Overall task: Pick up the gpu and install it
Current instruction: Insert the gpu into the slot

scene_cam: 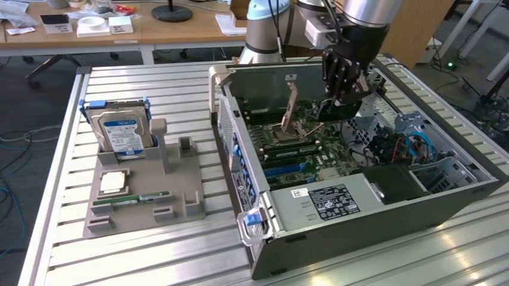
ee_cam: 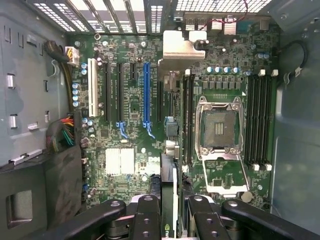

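My gripper hangs inside the open computer case, above the motherboard. It is shut on the gpu, a thin dark card that sticks down below the fingers. In the wrist view the gpu appears edge-on between the two black fingers of the gripper. The card floats over the board between the long blue slot and the memory slots beside the empty processor socket. It is clear of the board.
A grey fixture tray on the slatted table holds a hard drive, a processor chip and a green memory stick. Cables and a power supply crowd the case. A desk stands behind.
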`<control>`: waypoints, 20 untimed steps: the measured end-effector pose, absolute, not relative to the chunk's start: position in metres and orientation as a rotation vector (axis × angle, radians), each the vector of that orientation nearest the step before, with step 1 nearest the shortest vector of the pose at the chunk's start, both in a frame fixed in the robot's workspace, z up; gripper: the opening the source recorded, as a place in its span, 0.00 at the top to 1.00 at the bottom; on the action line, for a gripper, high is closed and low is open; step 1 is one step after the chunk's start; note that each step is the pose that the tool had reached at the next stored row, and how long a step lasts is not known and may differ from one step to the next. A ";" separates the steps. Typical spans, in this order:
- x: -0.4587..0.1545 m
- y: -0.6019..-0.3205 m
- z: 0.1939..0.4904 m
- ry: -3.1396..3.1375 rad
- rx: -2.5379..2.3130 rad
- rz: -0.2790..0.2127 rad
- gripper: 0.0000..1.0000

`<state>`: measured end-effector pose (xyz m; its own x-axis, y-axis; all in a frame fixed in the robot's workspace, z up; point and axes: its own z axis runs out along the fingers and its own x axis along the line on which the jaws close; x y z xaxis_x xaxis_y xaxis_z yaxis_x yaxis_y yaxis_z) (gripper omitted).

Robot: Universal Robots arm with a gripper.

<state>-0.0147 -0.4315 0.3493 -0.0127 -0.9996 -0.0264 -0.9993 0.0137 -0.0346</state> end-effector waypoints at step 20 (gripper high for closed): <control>-0.015 -0.432 0.345 2.205 -2.177 -0.009 0.74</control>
